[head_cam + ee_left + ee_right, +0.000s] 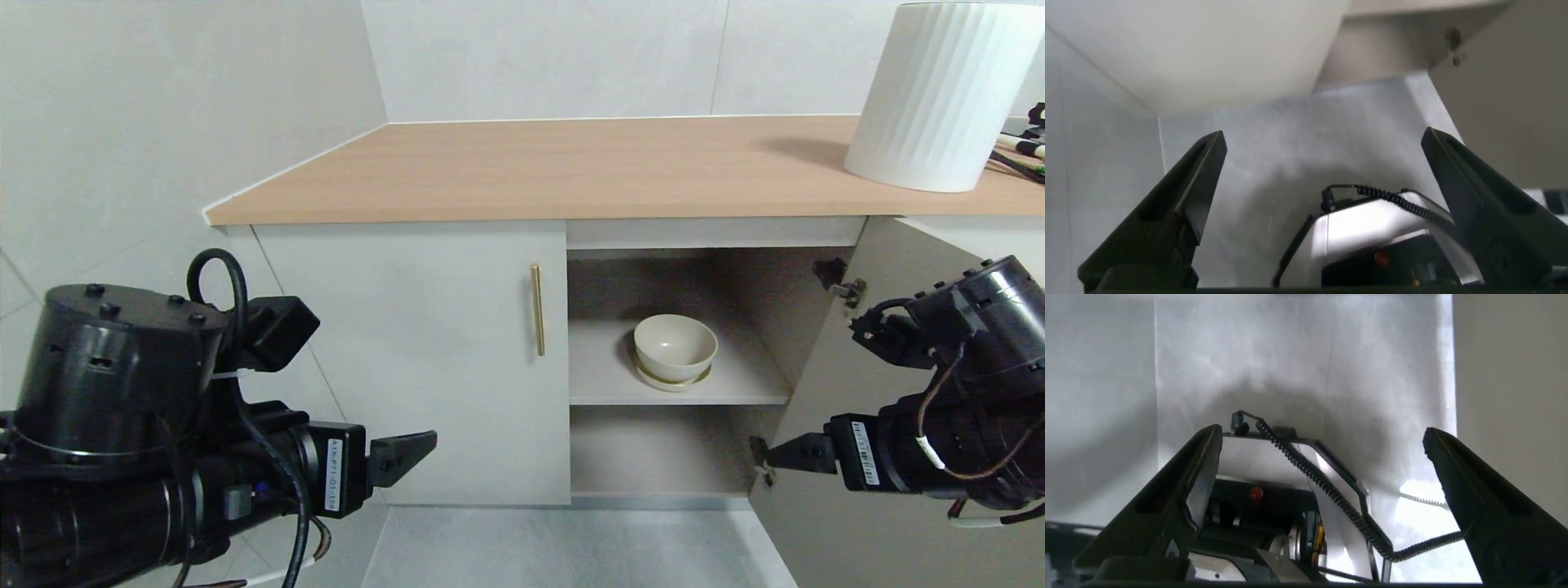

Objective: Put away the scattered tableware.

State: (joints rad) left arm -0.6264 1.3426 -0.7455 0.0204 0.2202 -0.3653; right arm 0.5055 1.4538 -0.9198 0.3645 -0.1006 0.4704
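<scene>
Bowl sits upright on a small plate, both on the middle shelf of the cabinet, right-hand bay, roughly centred and apart from the walls. Looks like glazed ceramic: rigid, brittle, slick, probably not heavy. If it needs moving, best hold is my guess a rim pinch, one finger inside and one outside; the round wall would likely slip out of a side squeeze. Plate looks loose under it, so lift straight up and don't drag. Left door is closed, its handle right at the bay edge; right door is swung open. Left gripper hangs low in front of the closed door, jaws spread, empty. Right gripper is low by the open door's lower edge, also spread and empty. Counter above carries a white ribbed tub.
</scene>
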